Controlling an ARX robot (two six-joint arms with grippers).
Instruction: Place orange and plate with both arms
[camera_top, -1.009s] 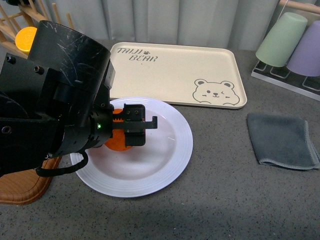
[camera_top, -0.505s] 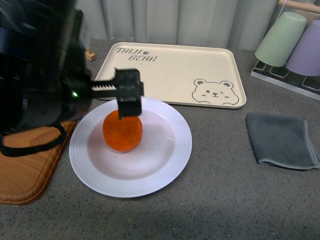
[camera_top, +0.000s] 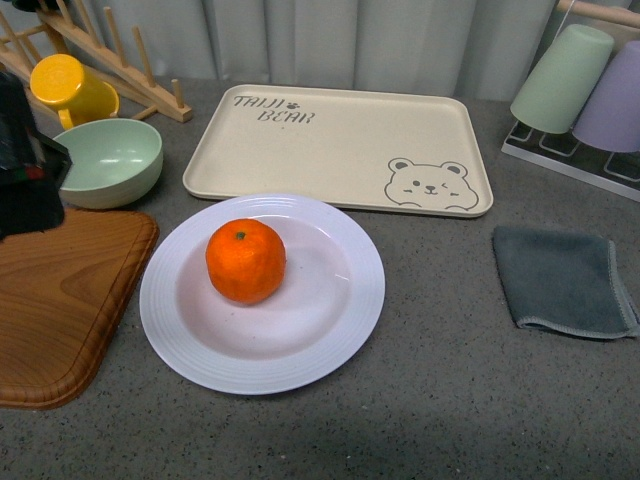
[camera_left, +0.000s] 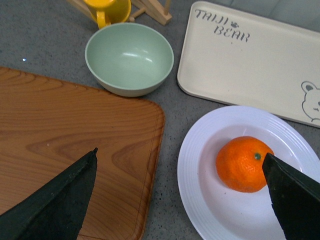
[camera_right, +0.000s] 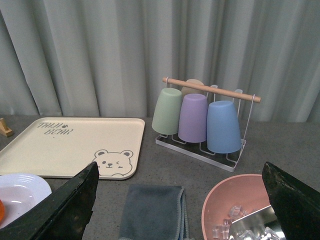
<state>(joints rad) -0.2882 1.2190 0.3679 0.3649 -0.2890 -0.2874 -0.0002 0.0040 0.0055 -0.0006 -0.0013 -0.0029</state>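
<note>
On the plate, the orange sits stem-up.

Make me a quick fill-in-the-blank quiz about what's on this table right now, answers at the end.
1. The only thing lying on the plate is the ____.
2. The beige tray behind it has a ____ face drawn in one corner.
3. The folded cloth to the right of it is ____ in colour.
4. The left claw is ____ and holds nothing.

Missing words: orange; bear; grey; open.
</note>
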